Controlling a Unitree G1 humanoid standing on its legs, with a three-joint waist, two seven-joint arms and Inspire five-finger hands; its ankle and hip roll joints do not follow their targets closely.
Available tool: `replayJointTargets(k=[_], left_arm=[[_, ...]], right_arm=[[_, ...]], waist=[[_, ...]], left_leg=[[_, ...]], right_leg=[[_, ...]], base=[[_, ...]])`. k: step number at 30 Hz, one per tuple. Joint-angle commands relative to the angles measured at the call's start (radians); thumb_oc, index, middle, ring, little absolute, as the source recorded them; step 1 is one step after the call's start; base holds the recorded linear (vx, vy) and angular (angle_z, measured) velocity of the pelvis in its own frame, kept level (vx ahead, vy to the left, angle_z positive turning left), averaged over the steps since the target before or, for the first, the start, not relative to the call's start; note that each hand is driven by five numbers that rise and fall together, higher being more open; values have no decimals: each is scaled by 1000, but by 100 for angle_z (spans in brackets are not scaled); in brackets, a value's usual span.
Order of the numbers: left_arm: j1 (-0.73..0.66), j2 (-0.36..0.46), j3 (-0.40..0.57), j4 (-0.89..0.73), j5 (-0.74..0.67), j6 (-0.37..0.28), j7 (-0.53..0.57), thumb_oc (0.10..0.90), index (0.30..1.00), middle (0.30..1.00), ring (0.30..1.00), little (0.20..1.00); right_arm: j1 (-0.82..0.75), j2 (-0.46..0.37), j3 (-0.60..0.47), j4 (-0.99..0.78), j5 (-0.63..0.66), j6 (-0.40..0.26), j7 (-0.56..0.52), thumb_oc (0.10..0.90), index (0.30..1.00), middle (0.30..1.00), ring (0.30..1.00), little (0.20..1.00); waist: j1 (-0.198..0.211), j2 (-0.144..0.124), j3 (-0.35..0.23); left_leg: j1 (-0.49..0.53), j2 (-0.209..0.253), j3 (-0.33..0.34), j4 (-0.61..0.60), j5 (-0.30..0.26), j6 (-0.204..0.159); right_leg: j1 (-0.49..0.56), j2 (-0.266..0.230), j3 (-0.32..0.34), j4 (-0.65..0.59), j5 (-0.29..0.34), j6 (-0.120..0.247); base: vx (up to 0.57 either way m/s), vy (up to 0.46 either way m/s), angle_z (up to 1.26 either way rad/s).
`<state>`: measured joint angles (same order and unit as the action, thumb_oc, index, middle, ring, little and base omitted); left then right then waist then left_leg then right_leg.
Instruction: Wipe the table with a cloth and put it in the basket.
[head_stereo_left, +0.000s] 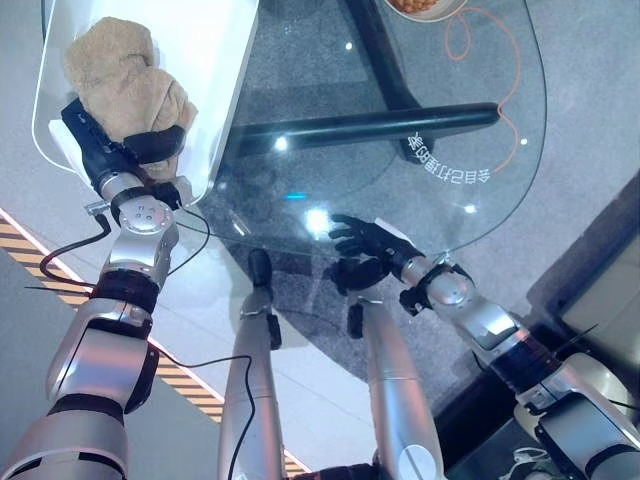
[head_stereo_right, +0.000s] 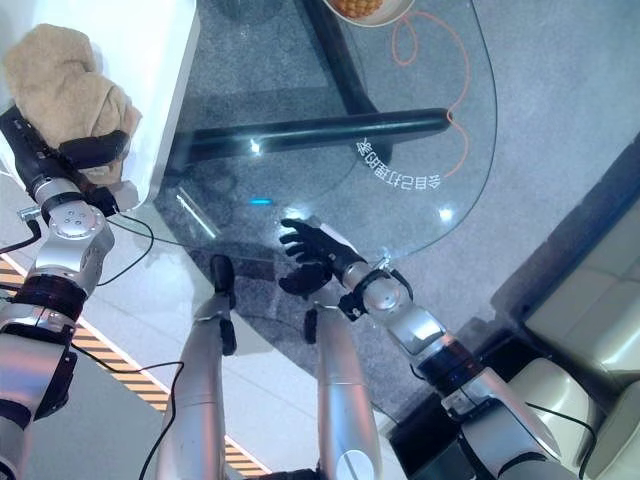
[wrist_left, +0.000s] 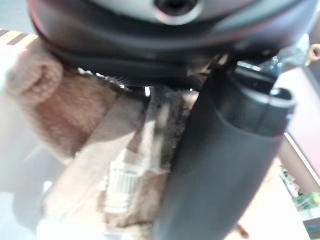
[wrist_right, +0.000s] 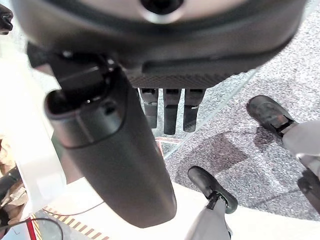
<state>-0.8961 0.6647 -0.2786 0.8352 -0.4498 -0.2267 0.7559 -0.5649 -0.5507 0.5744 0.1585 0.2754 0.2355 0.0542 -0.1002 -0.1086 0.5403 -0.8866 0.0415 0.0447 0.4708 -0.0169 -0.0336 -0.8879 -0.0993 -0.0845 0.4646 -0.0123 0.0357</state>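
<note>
A tan fluffy cloth (head_stereo_left: 120, 70) is bunched in my left hand (head_stereo_left: 110, 150), whose thumb curls over its lower edge. Cloth and hand sit over a white, round-cornered tray (head_stereo_left: 215, 60) at the left end of the glass table (head_stereo_left: 450, 180). From the left wrist, the cloth (wrist_left: 75, 115) lies just past the thumb (wrist_left: 220, 165), a small label showing on it. My right hand (head_stereo_left: 375, 240) hovers at the table's near edge with its fingers (wrist_right: 171, 112) straight and nothing in it.
A bowl (head_stereo_left: 420, 8) with orange-brown contents stands at the far edge, an orange cord (head_stereo_left: 500, 70) looped beside it. A black frame beam (head_stereo_left: 370, 125) runs under the glass. Yellow-black floor tape (head_stereo_left: 30, 250) lies at the left, pale upholstery (head_stereo_right: 590, 300) at the right.
</note>
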Motion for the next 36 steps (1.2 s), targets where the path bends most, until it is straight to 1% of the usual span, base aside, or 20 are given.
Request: replayJointTargets(k=[1,4,5,9,13,17,21,24,25,26,27,29,31,32,34,35,36], left_arm=[[40,79,106,-92,87,-112,89,800,900,900,900,900],[60,80,119,-111,99,-116,91,800,900,900,900,900],[106,80,149,-151,142,-112,89,800,900,900,900,900],[153,81,181,-192,173,-109,93,800,900,900,900,900],[185,86,201,-215,158,-131,85,800,900,900,900,900],[216,80,214,-238,178,-154,66,800,900,900,900,900],[296,38,239,-281,181,-194,26,800,900,900,900,900],[319,25,242,-292,194,-201,18,800,900,900,900,900],[372,-5,249,-318,230,-217,10,800,900,900,900,900],[392,-18,249,-327,238,-220,4,800,900,900,900,900],[431,-39,249,-348,257,-219,-11,800,900,900,900,900],[501,-68,246,-377,296,-223,31,800,900,900,900,900],[524,-79,246,-383,306,-223,32,800,900,900,900,900],[555,-100,237,-387,311,-211,36,800,900,900,900,900],[567,-113,235,-390,299,-206,32,800,900,900,900,900],[596,-135,232,-384,301,-202,14,800,900,900,900,900],[662,-172,221,-366,297,-188,-16,800,900,900,900,900]], right_arm=[[122,-8,-25,-146,-10,-31,-14,800,900,900,900,900],[135,-7,-31,-153,-18,-35,-14,800,900,900,900,900],[163,-9,-50,-165,-28,-45,-8,800,900,900,900,900],[188,-11,-67,-181,-42,-48,-3,800,900,900,900,900],[208,-19,-78,-181,-42,-64,-2,800,900,900,900,900],[234,-15,-86,-183,-47,-79,3,800,900,900,900,900],[266,-6,-98,-175,-61,-101,13,800,900,900,900,900],[274,-4,-100,-171,-65,-108,15,800,900,900,900,900],[295,3,-109,-163,-73,-118,22,800,900,900,900,900],[301,5,-110,-154,-73,-123,24,800,900,900,900,900],[318,9,-116,-129,-82,-143,34,800,900,900,900,900],[348,16,-120,-81,-81,-174,43,800,900,900,900,900],[357,20,-124,-56,-84,-189,48,800,900,900,900,900],[375,24,-128,-24,-82,-203,54,800,900,900,900,900],[382,28,-127,-13,-82,-206,53,800,900,900,900,900],[399,37,-130,14,-86,-221,56,800,900,900,900,900],[438,60,-143,62,-54,-231,79,800,900,900,900,900]], waist=[[41,4,-20],[44,7,-20],[52,11,-20],[59,17,-20],[63,21,-20],[68,23,-20],[80,27,-20],[83,28,-20],[92,28,-20],[95,28,-20],[103,29,-20],[117,30,-20],[122,31,-20],[129,32,-20],[131,33,-20],[136,35,-20],[144,36,-56]], left_leg=[[61,-52,50,-22,-38,54],[66,-52,50,-24,-38,55],[82,-55,49,-31,-37,56],[99,-56,48,-40,-34,55],[113,-57,49,-43,-33,54],[136,-59,49,-47,-33,54],[184,-68,43,-70,-28,51],[197,-70,41,-76,-27,50],[229,-74,34,-90,-24,49],[244,-75,32,-97,-22,48],[278,-77,25,-111,-18,45],[348,-81,14,-141,-11,38],[374,-81,11,-157,-3,35],[418,-79,8,-172,-3,30],[435,-79,5,-184,5,27],[467,-79,2,-191,2,24],[523,-76,-7,-228,8,18]], right_leg=[[59,43,-23,-52,14,2],[65,43,-24,-51,10,0],[81,44,-28,-53,5,-1],[98,44,-33,-54,0,-3],[117,41,-35,-58,-4,-6],[140,43,-35,-59,-6,-4],[188,45,-36,-75,-8,-2],[200,45,-37,-80,-9,-1],[233,45,-38,-92,-10,0],[249,44,-38,-98,-11,0],[282,42,-39,-108,-13,0],[351,38,-41,-130,-17,2],[377,36,-45,-143,-14,3],[421,30,-50,-153,-21,4],[439,27,-53,-163,-17,4],[471,24,-56,-168,-24,6],[534,12,-67,-202,-24,9]], base=[[-13,-39,-1],[-10,-31,1],[-17,-53,3],[-15,-29,2],[-13,-16,0],[-23,-42,0],[-40,-57,0],[-16,-24,0],[-59,-95,0],[-76,-124,1],[-62,-111,1],[-56,-112,0],[-41,-74,2],[-55,-85,4],[-28,-57,3],[4,-112,3],[4,-141,3]])
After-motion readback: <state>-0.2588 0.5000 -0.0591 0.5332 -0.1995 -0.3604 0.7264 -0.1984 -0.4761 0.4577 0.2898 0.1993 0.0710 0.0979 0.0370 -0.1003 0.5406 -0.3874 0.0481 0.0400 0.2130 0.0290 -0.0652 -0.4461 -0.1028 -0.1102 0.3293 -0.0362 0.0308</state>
